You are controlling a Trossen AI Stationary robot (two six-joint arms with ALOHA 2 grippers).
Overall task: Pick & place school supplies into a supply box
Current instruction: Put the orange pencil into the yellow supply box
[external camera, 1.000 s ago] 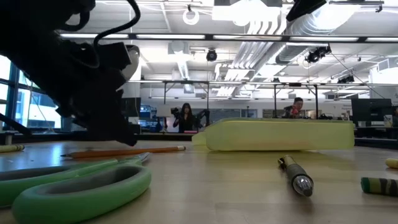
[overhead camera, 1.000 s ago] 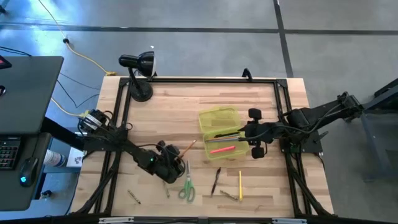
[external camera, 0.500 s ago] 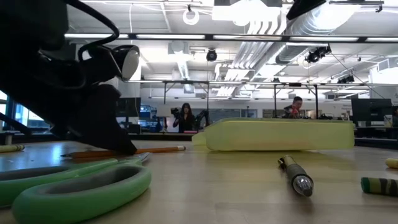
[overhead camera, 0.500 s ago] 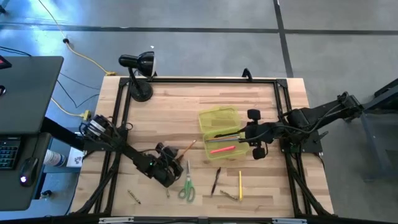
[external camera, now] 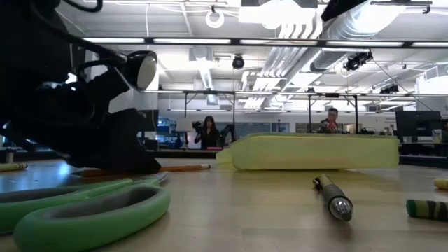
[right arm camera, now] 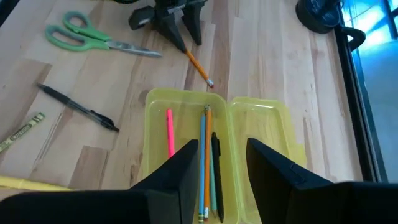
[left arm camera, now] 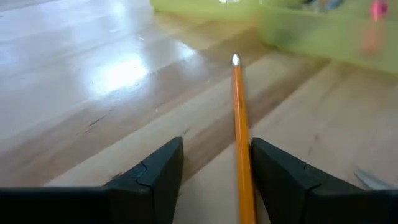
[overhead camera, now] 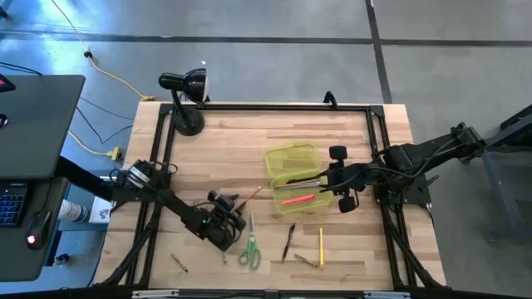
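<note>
An orange pencil (left arm camera: 239, 112) lies flat on the wooden table, its far end pointing at the yellow-green supply box (overhead camera: 295, 173). My left gripper (left arm camera: 214, 152) stands open and low over the pencil's near end, one finger on each side and the pencil closer to one finger. My right gripper (right arm camera: 224, 158) hangs open above the box (right arm camera: 186, 124), whose lid lies folded back beside it. In the box lie a pink marker (right arm camera: 169, 134) and some pencils. Green-handled scissors (overhead camera: 248, 249), a black pen (overhead camera: 288, 241) and a yellow pencil (overhead camera: 321, 247) lie near the front edge.
A black desk lamp (overhead camera: 184, 91) stands at the far left corner. Small crayons and a green-yellow stick (overhead camera: 306, 262) lie near the front edge. In the low view the scissors (external camera: 91, 210) and pen (external camera: 332, 196) lie close in front.
My left gripper has come down toward the table and rolled, settling low over the near end of the orange pencil with its fingers still open. The pencil and the other supplies lie where they did.
</note>
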